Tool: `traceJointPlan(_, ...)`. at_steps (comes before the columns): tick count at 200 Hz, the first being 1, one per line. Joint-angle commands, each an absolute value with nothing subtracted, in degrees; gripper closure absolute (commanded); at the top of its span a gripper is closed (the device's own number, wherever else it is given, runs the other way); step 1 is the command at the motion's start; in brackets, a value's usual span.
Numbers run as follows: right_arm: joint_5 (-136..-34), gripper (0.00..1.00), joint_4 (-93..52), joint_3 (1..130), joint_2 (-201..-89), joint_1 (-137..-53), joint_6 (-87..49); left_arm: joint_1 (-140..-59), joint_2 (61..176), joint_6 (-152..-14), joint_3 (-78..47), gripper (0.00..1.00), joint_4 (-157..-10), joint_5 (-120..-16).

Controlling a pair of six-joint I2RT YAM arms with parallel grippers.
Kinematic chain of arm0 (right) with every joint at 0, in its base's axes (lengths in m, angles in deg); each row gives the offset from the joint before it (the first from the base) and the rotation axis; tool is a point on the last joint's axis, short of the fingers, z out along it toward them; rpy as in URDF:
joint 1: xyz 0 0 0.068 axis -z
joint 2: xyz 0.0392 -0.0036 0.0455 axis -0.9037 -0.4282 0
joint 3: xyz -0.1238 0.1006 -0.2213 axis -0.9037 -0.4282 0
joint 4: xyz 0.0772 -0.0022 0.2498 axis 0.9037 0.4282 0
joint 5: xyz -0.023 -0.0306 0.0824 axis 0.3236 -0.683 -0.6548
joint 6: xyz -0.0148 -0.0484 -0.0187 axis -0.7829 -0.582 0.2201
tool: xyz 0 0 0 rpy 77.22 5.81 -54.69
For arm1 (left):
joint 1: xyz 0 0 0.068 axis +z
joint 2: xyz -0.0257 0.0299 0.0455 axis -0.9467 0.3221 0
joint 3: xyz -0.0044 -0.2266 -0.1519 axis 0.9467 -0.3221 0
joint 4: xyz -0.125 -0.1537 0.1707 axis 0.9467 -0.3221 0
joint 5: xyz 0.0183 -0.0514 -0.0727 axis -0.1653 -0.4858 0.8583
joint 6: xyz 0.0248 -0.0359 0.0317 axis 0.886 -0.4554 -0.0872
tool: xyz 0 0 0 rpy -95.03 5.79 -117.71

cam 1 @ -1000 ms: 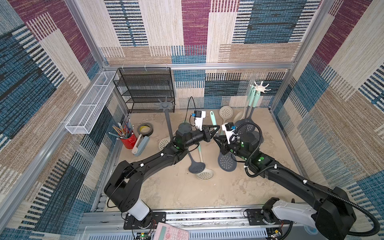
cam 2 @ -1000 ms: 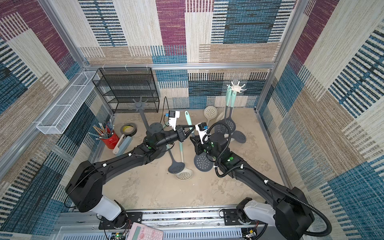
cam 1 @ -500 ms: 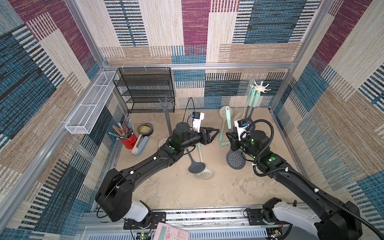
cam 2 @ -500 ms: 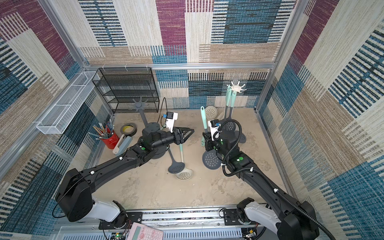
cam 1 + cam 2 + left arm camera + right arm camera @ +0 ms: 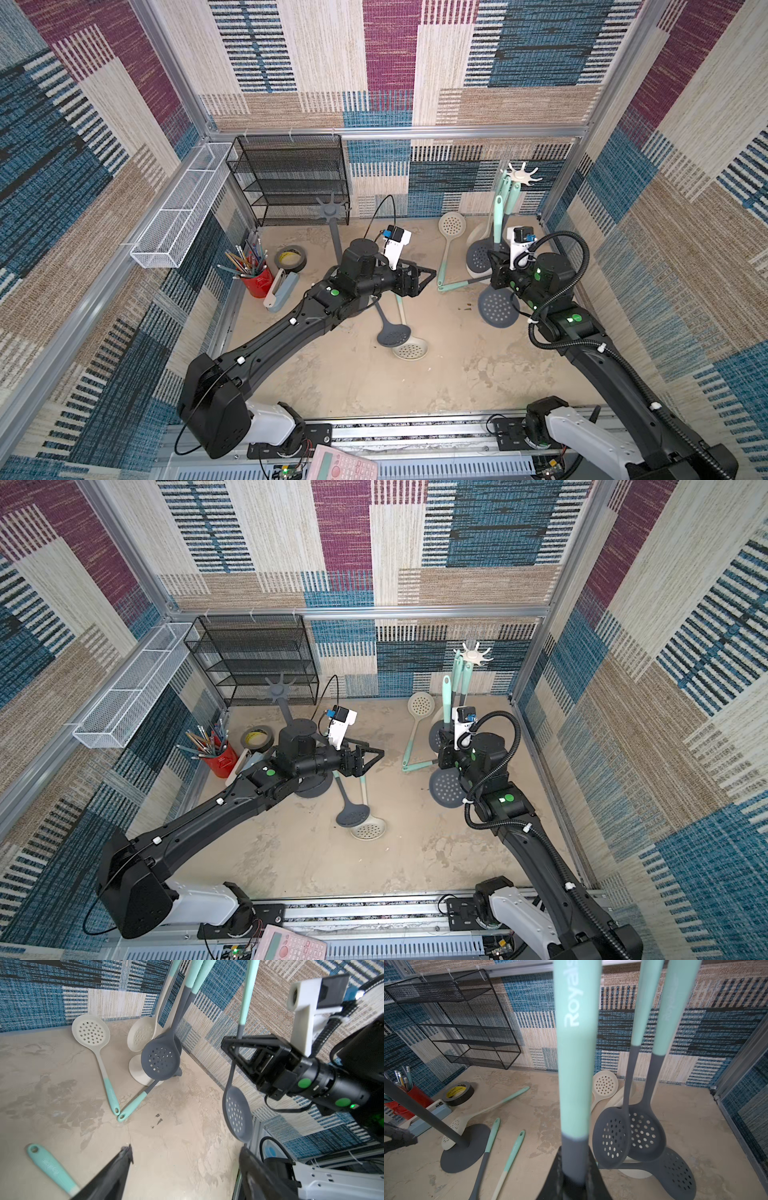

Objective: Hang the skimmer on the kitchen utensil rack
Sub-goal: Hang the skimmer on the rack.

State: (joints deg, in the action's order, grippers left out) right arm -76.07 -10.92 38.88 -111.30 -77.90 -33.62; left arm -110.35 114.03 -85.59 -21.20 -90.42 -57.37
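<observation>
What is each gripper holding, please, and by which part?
Right gripper: the grey skimmer, by its neck just below the mint handle. Left gripper: open, holding nothing.

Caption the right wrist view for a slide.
Right pincer grips a mint-handled skimmer upright beside two hanging grey skimmers.

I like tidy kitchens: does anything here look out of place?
Yes. Several perforated, mint-handled skimmers lie loose on the beige tabletop: a middle grey skimmer overlapping a middle cream skimmer, and a far cream skimmer and far grey skimmer, handle tips together, beside the white star-topped rack. The dark grey rack holds nothing.
</observation>
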Motion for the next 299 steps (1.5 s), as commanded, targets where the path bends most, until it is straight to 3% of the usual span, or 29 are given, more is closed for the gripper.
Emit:
traceJointPlan(1,-77.2,0.88,-10.8,40.4,-111.2,-75.6,-35.6,-110.3,112.9,-78.4,-19.8,0.15,-98.6,-57.9)
traceJointPlan(124,-98.7,0.86,-9.4,46.6,-117.0,-57.9,-40.6,-110.3,108.1,-73.4,-26.5,0.1,-94.4,-52.0)
traceJointPlan(299,-104.5,0.86,-6.4,51.7,-124.0,-51.7,-41.6,-110.3,100.2,-67.7,-33.3,0.1,-87.2,-56.8)
